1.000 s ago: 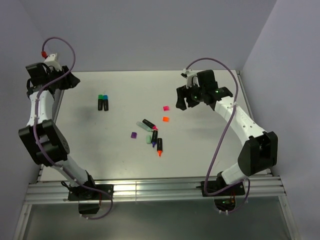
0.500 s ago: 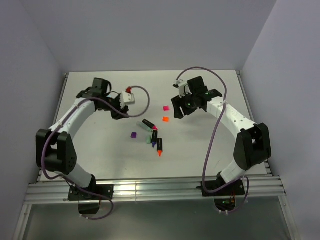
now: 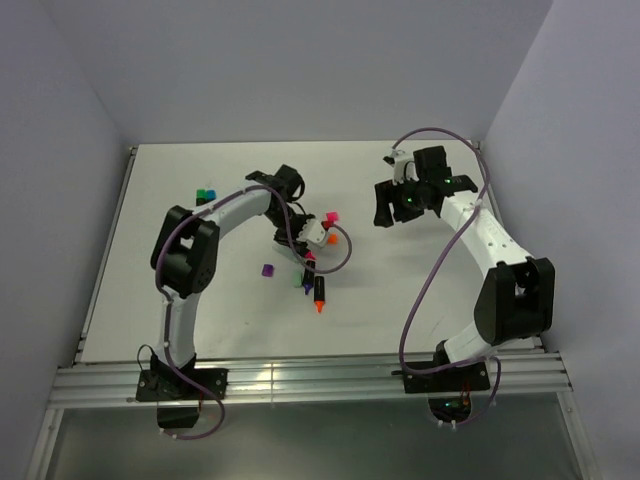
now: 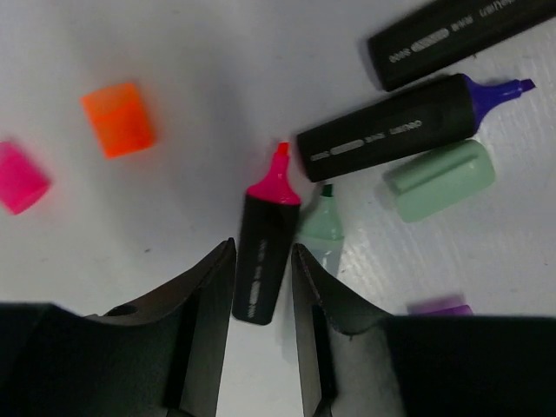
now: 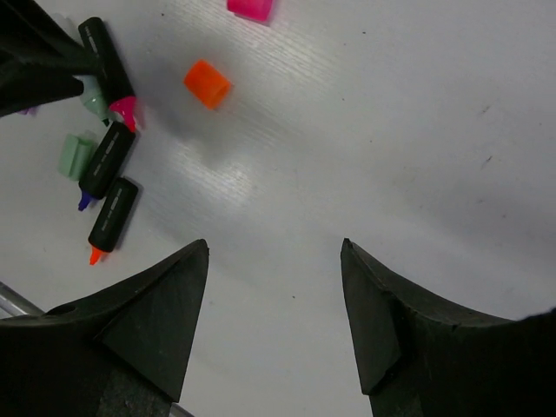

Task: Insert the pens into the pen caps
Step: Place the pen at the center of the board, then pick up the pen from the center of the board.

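The pens are short and fat, with black bodies and bright tips, and they lie in a small heap near the middle of the white table [image 3: 200,320]. The pink pen [image 4: 269,217] lies flat with its tip pointing away from the left gripper [image 4: 263,261]. Next to it lies a purple pen [image 4: 400,130], and a green pen [image 4: 321,228] peeks out from under one finger. The orange pen [image 3: 319,293] lies at the near edge of the heap. The caps are small blocks. The orange cap [image 4: 117,119] and the pink cap [image 4: 22,178] sit a little way off to one side. A pale green cap [image 4: 440,180] touches the purple pen, and a purple cap [image 4: 439,306] is close by. The left gripper is low over the heap with its fingers [image 4: 204,330] set narrow. One finger is on each side of the back end of the pink pen, right up against it. It is not clear if they are squeezing it. The right gripper [image 5: 274,252] hangs over bare table, well away from the heap. Its fingers are spread wide and there is nothing between them. The pens have small white writing along their black bodies, but it is too tiny to read.
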Controlling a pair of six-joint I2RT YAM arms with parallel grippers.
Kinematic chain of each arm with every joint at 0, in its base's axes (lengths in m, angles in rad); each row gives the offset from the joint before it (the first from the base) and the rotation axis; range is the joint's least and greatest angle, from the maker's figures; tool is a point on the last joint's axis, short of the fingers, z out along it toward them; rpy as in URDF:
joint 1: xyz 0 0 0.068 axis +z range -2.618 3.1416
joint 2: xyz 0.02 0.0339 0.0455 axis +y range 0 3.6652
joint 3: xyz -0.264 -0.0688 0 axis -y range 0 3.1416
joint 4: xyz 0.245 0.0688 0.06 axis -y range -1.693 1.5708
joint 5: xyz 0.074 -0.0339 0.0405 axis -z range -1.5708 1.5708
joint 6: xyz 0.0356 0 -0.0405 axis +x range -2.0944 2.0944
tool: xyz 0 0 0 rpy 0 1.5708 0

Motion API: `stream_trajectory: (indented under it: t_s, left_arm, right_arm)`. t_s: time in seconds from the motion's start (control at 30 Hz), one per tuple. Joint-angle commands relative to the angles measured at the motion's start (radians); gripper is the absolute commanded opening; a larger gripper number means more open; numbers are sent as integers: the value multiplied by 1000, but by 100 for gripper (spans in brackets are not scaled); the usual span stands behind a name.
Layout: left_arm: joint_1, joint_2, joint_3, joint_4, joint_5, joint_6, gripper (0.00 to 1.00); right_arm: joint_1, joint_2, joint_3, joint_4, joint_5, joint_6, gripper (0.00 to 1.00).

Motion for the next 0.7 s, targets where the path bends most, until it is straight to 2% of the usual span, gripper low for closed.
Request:
stream_trajectory:
  t_s: [0.0,0.67]
  left_arm:
    - [-7,21,69,-128,-64,121,39]
    - [-26,90,99,-88,-132,99,41]
  right_arm:
    - [-16,-45,-11,-18,-21,-13,70]
    - [-33,-10,-7,-18,-59,-16,70]
